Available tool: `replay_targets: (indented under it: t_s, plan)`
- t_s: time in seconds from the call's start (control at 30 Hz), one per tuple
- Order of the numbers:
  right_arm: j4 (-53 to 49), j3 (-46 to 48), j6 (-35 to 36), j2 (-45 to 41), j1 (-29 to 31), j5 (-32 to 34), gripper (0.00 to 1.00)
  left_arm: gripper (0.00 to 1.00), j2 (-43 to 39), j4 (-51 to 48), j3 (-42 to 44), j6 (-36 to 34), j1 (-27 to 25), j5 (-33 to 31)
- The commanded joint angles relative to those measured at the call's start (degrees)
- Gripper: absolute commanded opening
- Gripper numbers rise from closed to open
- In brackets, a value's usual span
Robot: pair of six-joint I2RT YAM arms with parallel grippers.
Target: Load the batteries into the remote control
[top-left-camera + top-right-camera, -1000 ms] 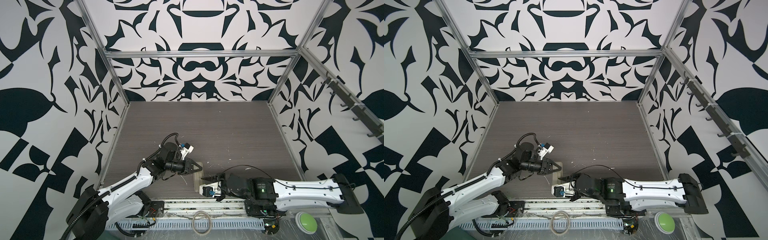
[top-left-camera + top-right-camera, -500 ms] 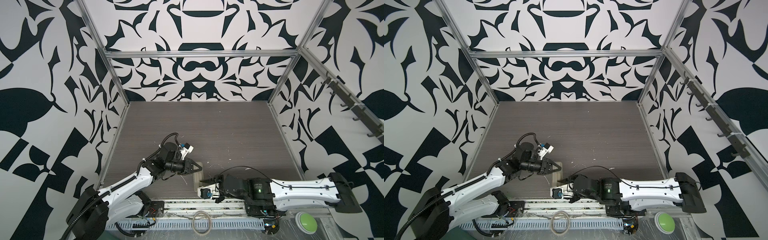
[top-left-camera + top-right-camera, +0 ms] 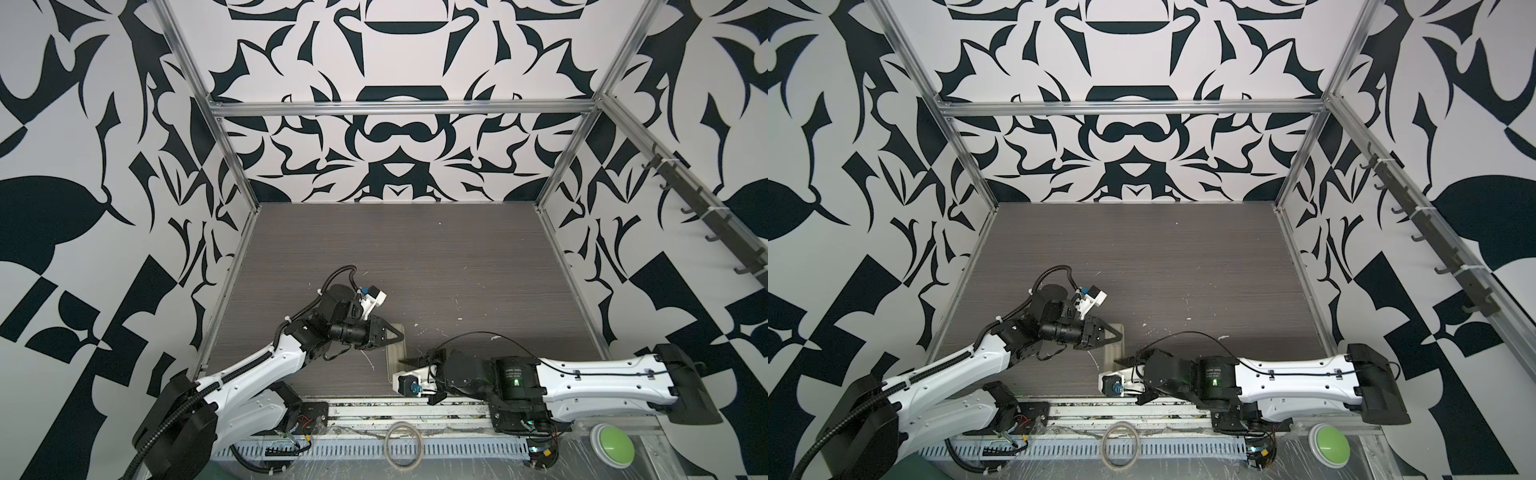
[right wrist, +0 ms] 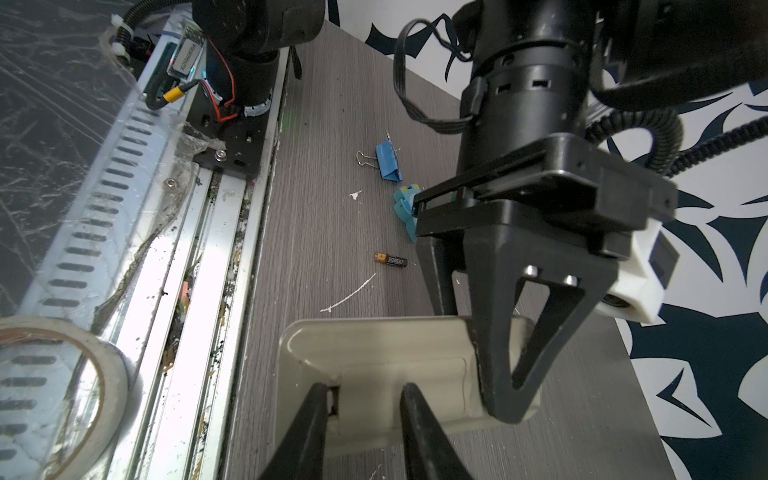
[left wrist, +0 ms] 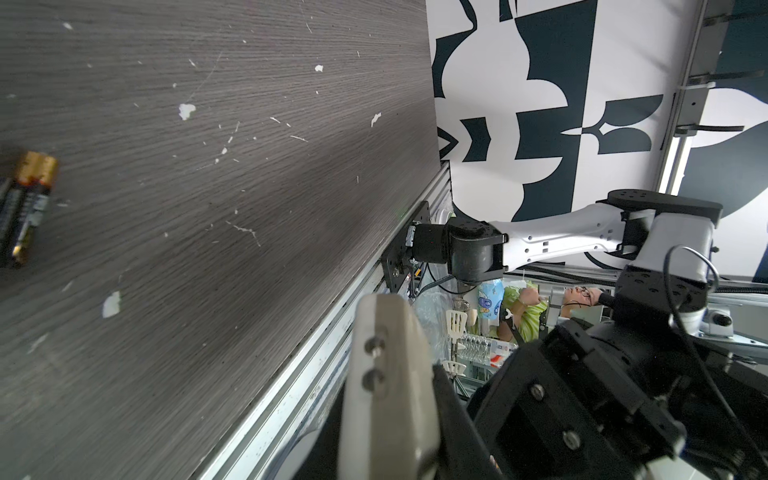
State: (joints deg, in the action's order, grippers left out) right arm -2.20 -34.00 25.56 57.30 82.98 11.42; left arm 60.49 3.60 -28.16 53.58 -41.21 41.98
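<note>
The remote control (image 4: 386, 353) is held white back up in the air near the table's front edge, also seen in both top views (image 3: 392, 353) (image 3: 1109, 353). My left gripper (image 3: 401, 334) (image 3: 1121, 334) (image 5: 399, 415) is shut on its far end, one black finger (image 4: 511, 374) lying across the top. My right gripper (image 4: 365, 390) (image 3: 405, 362) (image 3: 1119, 360) is open, its two fingertips straddling a strip of the remote's back at the near end. The batteries (image 5: 25, 199) lie side by side on the table beyond the remote, apart from both grippers; the right wrist view shows them as one small dark cylinder (image 4: 390, 260).
A blue binder clip (image 4: 386, 160) and a blue toy (image 4: 405, 208), half hidden by the left gripper, lie past the batteries. The metal front rail (image 4: 199, 291) runs close beside the remote. A tape roll (image 3: 404, 453) and a green button (image 3: 611, 441) sit off the table in front.
My right arm has slid slightly left along the front edge and its jaws have narrowed over the remote. The left arm and the remote have not moved.
</note>
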Motion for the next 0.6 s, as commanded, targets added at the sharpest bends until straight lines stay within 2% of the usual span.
replay_targets:
  t_s: [0.0,0.3,0.43,0.57]
  plan:
    - [1.49,-2.38,-0.49,0.66,-0.01,1.77,0.34,0.00,-0.94,0.70,0.03,0.56,-0.11,1.87]
    - [1.65,-2.06,0.39,0.75,0.43,1.33,0.36,0.00,-1.03,1.00,0.21,0.65,-0.10,2.32]
    - [2.20,-2.06,0.38,1.19,0.52,4.29,0.36,0.00,-1.27,0.84,0.30,0.65,-0.11,2.41]
    - [2.20,-2.46,0.36,1.24,0.52,9.53,0.31,0.00,-1.61,1.02,0.44,0.76,-0.10,2.50]
